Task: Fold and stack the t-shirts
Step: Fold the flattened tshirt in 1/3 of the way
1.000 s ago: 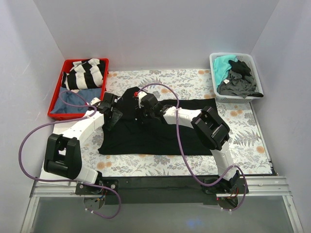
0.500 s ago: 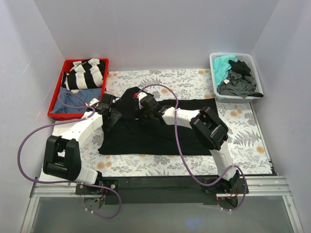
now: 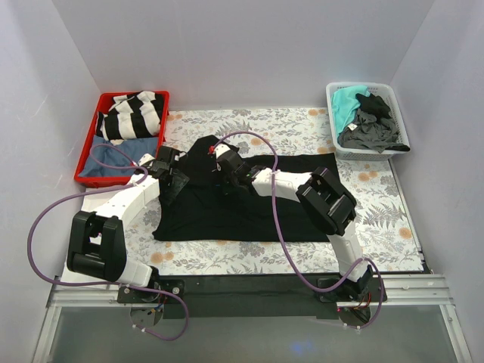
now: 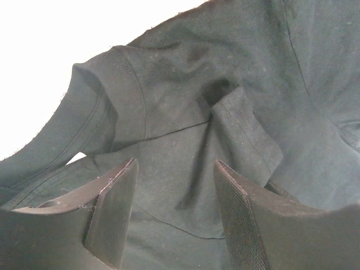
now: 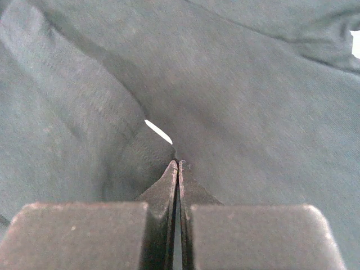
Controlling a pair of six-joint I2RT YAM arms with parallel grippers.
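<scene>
While the black t-shirt [image 3: 249, 212] lies spread on the flowered table [image 3: 302, 125], in the middle and a little toward the left, both arms reach over its far left part. The right gripper [image 5: 178, 164] has its two fingers pressed flat together, and a small fold of the black cloth is caught between the tips; the cloth rises around them in wrinkles. The left gripper [image 4: 175, 166] is at the shirt's left edge, its jaws spread apart above the cloth. Under it a short sleeve [image 4: 247, 135] with a stitched hem lies on the body of the shirt. At the far left corner stands a red tray [image 3: 82, 160] with a black-and-white striped cloth [image 3: 132, 113] and a blue cloth [image 3: 94, 168] inside. At the far right corner a white basket [image 3: 332, 121] holds a teal t-shirt [image 3: 346, 102] and a dark grey t-shirt [image 3: 370, 130], well apart from the black one.
</scene>
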